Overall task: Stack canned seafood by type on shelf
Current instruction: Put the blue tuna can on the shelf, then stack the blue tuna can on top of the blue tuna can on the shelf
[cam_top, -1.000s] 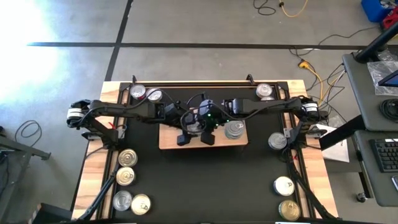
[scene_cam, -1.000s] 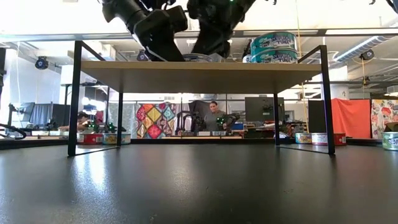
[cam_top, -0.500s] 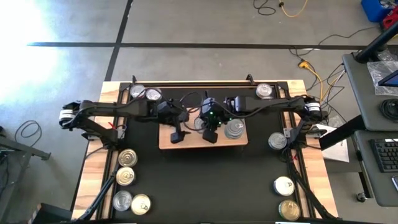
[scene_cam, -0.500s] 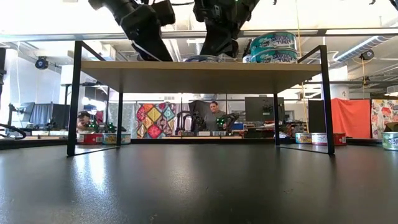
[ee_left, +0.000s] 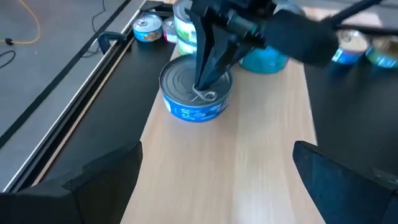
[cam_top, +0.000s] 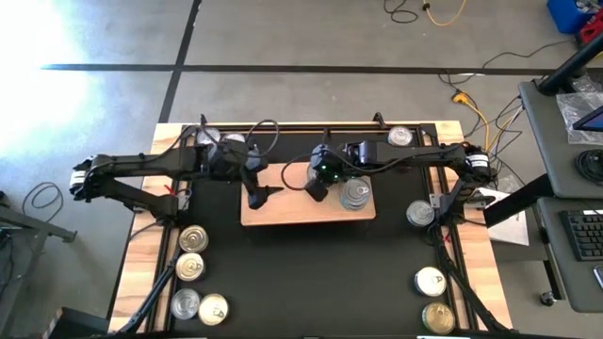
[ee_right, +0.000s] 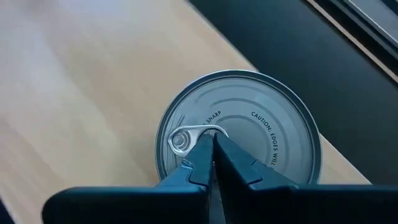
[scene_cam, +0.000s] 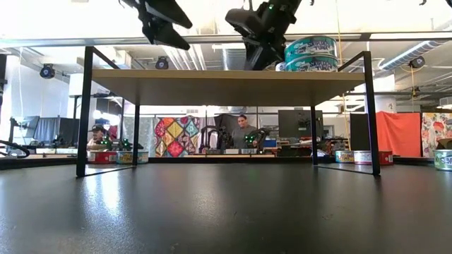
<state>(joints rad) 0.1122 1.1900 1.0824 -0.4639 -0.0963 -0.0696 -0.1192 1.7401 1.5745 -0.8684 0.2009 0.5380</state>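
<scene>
Left end effector (cam_top: 261, 195) withdrawn; right end effector (ee_right: 213, 163) closed on tin (ee_right: 249, 134).

Open-plan robotics lab or workshop, as I'm seeing it through the cameras.

I'm looking down on a bare concrete floor (cam_top: 311, 38) with black tape lines (cam_top: 283, 67) and loose cables (cam_top: 476, 104) trailing beside the worktop (cam_top: 141, 245); beyond it, people (scene_cam: 244, 132) are sitting at desks among monitors (scene_cam: 295, 127), with a patchwork hanging (scene_cam: 173, 136) behind them.
</scene>
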